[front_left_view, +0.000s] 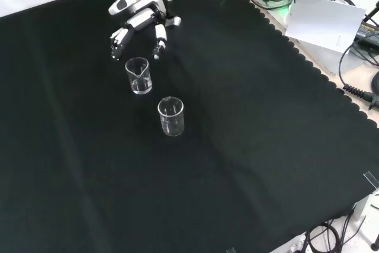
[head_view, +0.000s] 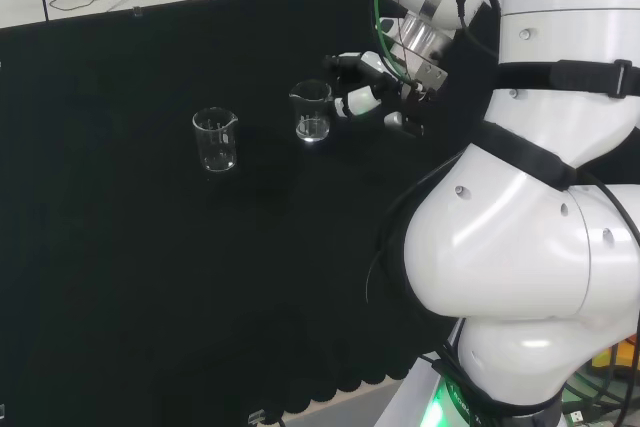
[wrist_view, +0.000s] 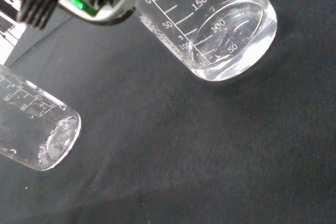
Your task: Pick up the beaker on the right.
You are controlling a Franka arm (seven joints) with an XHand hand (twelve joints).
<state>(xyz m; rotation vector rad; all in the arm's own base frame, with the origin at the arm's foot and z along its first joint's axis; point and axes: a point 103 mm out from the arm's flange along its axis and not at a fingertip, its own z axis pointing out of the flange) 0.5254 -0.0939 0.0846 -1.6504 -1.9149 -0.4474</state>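
Two clear glass beakers stand upright on the black cloth (head_view: 120, 277). In the head view the right-hand clear glass beaker (head_view: 312, 110) stands well apart from the left-hand clear glass beaker (head_view: 215, 139). Just beside the right-hand beaker, on its far side from the left one, the black and white hand (head_view: 368, 95) hovers with fingers spread apart, holding nothing.

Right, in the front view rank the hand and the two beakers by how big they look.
1. The hand, spread widest.
2 and 3. The beaker by the hand and the nearer beaker look alike; the nearer one sits closer to the camera, so I won't rank them.
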